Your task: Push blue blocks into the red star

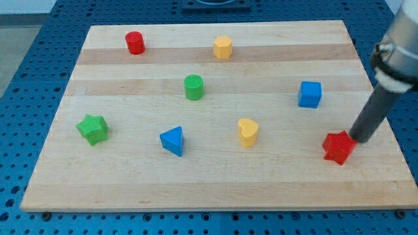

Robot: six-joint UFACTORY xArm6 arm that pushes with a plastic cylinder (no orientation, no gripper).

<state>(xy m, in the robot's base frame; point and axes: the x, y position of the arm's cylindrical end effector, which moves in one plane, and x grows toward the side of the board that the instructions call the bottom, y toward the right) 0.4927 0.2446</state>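
A pale wooden board [215, 189] with lengthwise grain lies on a blue perforated table [26, 59], and eight small coloured plastic blocks are scattered over it. My tip [361, 140], the lower end of the straight dark rod, rests on the board at the right, just beside the red star-shaped block [339, 147] on its right and slightly farther side; whether it touches the star I cannot tell. The rod carries no jaws, so there is nothing to open or close, and it grips nothing. The blue cube [310, 94] sits farther back, left of the tip and well apart from the red star. The blue triangular block [173, 141] lies near the middle-left of the board, at about the same depth as the star and far to its left. Between them stands a yellow heart-shaped block [247, 132], just right of the blue triangle's side of the board. A green cylinder [193, 87] sits around the centre, farther back than the triangle. A green star-shaped block [92, 128] lies near the left edge. At the far side, a red cylinder [135, 42] stands on the left and a yellow hexagonal block [223, 47] to its right, both well apart from everything else.
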